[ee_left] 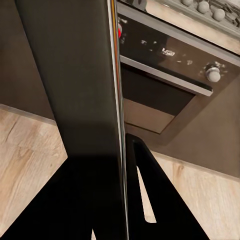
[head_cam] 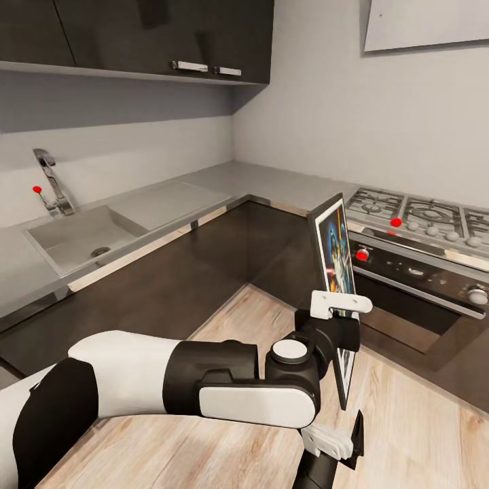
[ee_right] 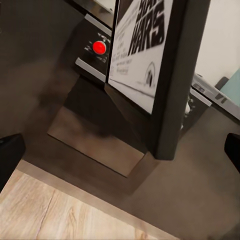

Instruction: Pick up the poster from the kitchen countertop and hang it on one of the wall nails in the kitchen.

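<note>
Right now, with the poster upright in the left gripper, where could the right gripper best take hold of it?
Probably the bottom edge of the poster, coming from below. It stands on edge, held upright by the left gripper on the edge facing the robot, so its thin frame hangs free underneath. The right gripper sits open just beneath that lower end, fingers spread either side in its wrist view.
</note>
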Motion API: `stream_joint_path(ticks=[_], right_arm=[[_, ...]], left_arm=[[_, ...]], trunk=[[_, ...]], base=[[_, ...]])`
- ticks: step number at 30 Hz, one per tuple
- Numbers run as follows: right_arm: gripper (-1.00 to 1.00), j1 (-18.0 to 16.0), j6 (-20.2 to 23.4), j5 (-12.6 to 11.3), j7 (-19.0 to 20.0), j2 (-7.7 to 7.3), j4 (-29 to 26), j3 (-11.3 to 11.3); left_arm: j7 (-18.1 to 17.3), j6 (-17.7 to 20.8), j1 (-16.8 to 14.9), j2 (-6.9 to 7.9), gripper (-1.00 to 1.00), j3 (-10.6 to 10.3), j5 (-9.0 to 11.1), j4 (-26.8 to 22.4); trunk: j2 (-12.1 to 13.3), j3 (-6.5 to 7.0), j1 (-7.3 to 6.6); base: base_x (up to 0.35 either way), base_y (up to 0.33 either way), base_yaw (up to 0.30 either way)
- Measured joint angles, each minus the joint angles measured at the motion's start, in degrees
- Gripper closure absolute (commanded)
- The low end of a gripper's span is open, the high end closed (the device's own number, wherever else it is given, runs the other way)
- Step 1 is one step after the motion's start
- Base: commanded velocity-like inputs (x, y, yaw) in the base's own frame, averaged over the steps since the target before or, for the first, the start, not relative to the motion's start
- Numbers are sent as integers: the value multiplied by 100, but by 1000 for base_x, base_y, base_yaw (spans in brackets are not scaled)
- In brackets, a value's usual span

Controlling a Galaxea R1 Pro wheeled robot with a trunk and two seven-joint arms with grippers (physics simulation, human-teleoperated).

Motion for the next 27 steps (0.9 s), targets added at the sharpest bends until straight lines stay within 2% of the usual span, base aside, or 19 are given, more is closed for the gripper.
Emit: stream_joint_path(ticks=[9,17,27], right_arm=[[-100,0,31,-20,26,-8,-7,-4],[-100,0,53,-25,17,-2,-126,0],[-100,0,450,-35,95,0,-319,7]], left_arm=[[2,-1,0,0,100,-9,-11,2],[2,6,0,0,100,-148,-27,7],[2,7,0,0,100,-157,-34,9]], trunk=[[0,0,0],[0,0,0],[0,0,0]], base=[[0,0,0],[0,0,0],[0,0,0]])
